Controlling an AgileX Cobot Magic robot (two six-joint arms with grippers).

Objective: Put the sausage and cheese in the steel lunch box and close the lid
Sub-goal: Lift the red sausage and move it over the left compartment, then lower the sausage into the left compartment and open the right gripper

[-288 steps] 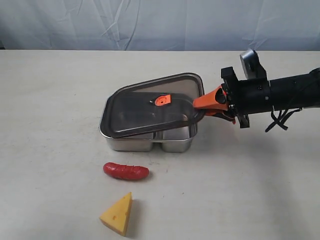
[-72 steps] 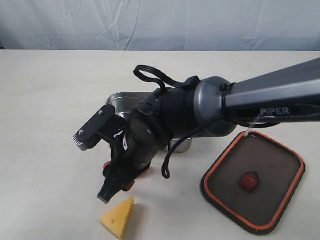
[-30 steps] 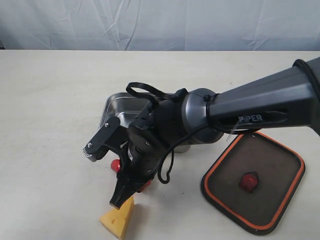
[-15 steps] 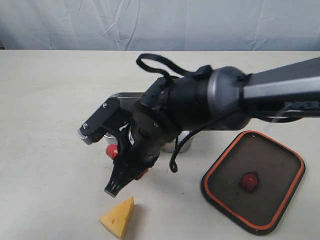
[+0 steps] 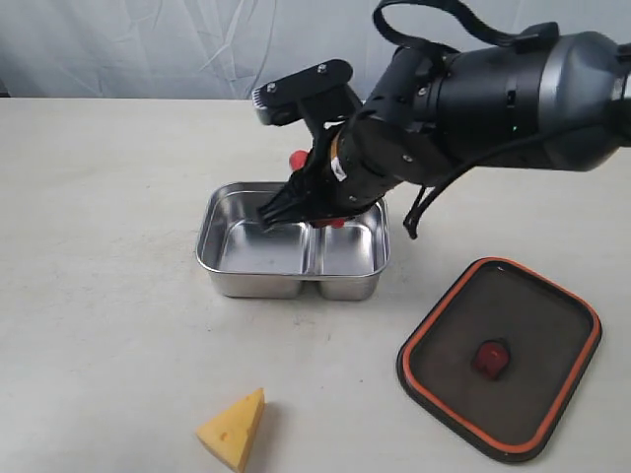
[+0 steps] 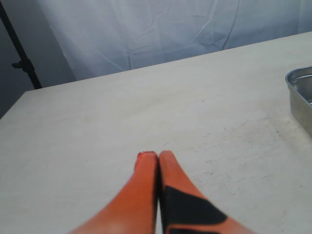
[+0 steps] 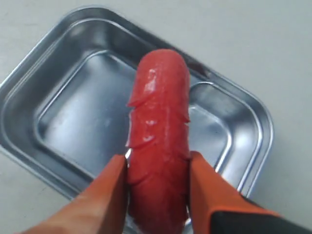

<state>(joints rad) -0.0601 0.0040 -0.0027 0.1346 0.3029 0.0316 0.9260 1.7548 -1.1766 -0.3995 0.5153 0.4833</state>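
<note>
My right gripper (image 7: 158, 161) is shut on the red ridged sausage (image 7: 158, 107), whose free end points out past the fingertips. It hangs over the open steel lunch box (image 7: 83, 112), above the divider between the two compartments. In the exterior view the right gripper (image 5: 291, 205) reaches across above the lunch box (image 5: 246, 258), and only the red ends of the sausage (image 5: 296, 158) show. The yellow cheese (image 5: 234, 429) lies on the table in front of the box. The dark lid (image 5: 532, 325) with its orange rim lies flat to the right. My left gripper (image 6: 157, 156) is shut and holds nothing.
Both compartments of the box hold nothing. The left wrist view shows bare beige tabletop with the lunch box's rim (image 6: 298, 80) at one edge. A pale blue cloth backdrop (image 5: 197, 49) hangs behind the table. The right arm's dark bulk (image 5: 473, 99) covers the box's far right side.
The right arm has lifted the sausage from the table in front of the box and carried it back over the box. Cheese and lid have not moved.
</note>
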